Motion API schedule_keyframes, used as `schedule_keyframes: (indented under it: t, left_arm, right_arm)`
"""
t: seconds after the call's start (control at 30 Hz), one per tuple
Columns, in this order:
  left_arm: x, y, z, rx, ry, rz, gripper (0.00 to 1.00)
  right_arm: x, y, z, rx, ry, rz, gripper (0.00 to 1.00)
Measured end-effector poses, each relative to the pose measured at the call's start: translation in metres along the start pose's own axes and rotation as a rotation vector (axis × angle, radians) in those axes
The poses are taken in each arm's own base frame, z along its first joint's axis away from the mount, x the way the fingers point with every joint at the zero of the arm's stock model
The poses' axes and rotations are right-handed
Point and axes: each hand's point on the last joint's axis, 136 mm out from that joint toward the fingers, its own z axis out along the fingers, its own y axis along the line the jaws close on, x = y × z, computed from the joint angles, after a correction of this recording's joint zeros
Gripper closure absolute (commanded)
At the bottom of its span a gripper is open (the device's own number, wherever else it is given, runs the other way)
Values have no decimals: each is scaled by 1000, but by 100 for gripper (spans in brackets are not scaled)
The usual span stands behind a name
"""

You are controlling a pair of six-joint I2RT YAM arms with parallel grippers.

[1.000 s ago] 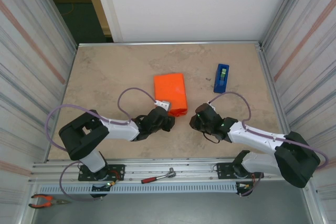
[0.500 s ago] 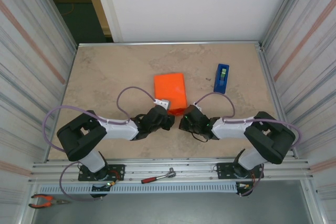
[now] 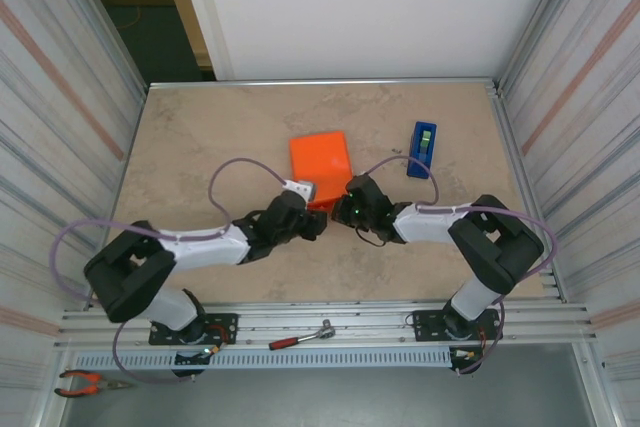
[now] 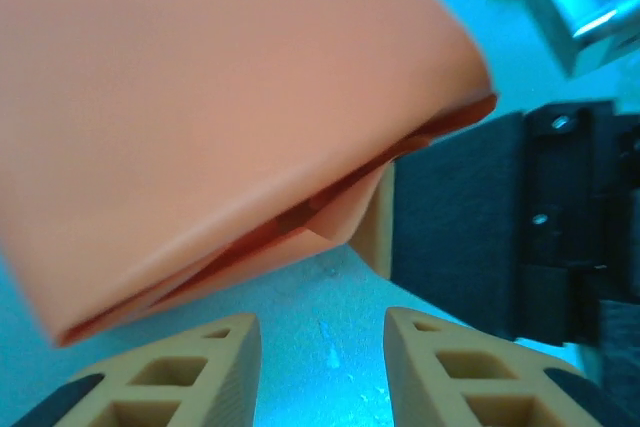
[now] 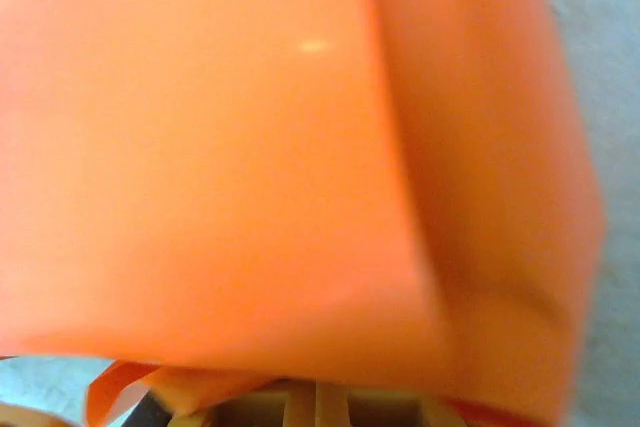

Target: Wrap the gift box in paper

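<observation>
Near the middle of the table, well in from every edge: the paper, bright orange, folded round into a flat rectangular parcel (gift box hidden inside, no pink on show). Off to its right and apart from it, a blue tape dispenser.

Both arms stretched in toward the parcel's near end: left gripper at the near-left corner, right gripper at the near-right corner, the 2 close together.

From the left wrist: 2 tan fingers standing apart, bare table between them, nothing held. Parcel's near end just beyond the tips, with loose folds tucked under its lower edge. On the right of that view, the black body of the right gripper, 1 tan finger of it against the folded end.

From the right wrist: orange sheet blurred and very close, top face and 1 side face meeting at a soft crease. Fingers together at the bottom edge, tucked under the parcel's end beside a loose orange flap — closed, though whether pinching any paper, cannot tell.

Down on the rail in front of the bases, a red-handled tool; further left, orange-handled pliers.
</observation>
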Motion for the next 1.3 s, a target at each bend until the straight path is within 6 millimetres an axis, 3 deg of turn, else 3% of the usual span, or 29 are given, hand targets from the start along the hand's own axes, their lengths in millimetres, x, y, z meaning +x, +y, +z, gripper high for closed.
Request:
schedule_keyframes:
  t: [0.2,0.4,0.5,0.73,1.07,1.3]
  left_arm:
    - [-46,11,-31,39,-17,37,41]
    - [-66,-8,-43,94,50,247,33]
    - [-62,-10,-40,104,101,337,30]
    - [-30,3,-26,99,249,509,23]
    - [-36,9,-11,58,211,801,15]
    - [-18,0,14,53,228,981,13]
  right_arm:
    - [5,2,7,-13,41,-12,100]
    - [7,-5,12,-7,68,0,100]
    - [6,-5,12,-15,74,1,100]
    - [0,-7,11,-24,81,-3,100]
    - [-4,-6,10,-35,84,9,100]
    - [-5,-7,10,-35,85,11,100]
